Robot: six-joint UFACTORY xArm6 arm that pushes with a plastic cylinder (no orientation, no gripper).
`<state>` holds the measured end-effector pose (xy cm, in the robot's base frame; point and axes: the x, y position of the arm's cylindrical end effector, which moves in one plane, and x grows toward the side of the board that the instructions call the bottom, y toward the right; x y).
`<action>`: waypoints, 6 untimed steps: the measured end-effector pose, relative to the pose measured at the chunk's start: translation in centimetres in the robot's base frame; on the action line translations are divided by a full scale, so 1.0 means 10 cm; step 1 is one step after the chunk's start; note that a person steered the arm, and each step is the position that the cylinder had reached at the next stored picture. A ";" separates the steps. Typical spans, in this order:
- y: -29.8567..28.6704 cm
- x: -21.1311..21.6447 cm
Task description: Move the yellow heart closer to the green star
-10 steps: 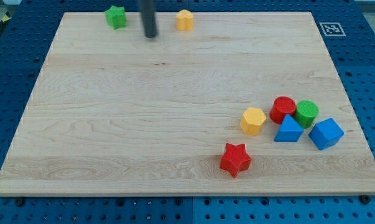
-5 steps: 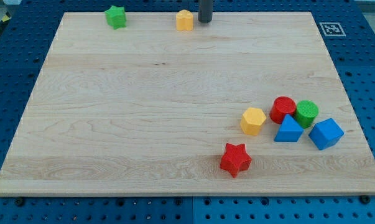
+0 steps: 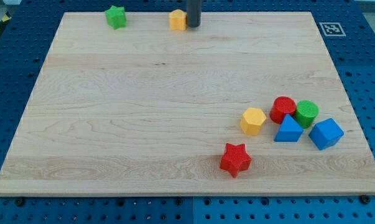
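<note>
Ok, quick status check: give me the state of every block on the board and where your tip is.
my tip: against the yellow heart's right side
yellow heart: top edge, right of the green star, apart from it
green star: top left, alone
yellow hexagon: beside the right cluster
red cylinder: in the cluster
green cylinder: in the cluster
blue triangle: in the cluster
blue cube: cluster's right end
red star: alone, near the bottom

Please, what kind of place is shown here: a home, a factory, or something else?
Probably a robotics lab bench. A wooden board lies on a blue perforated table, with a printed marker tag at one corner. My tip touches the yellow heart, right of the green star.
</note>
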<state>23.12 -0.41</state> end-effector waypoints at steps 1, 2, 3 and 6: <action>-0.29 -0.01; -0.36 -0.06; -0.43 -0.11; -0.86 -0.12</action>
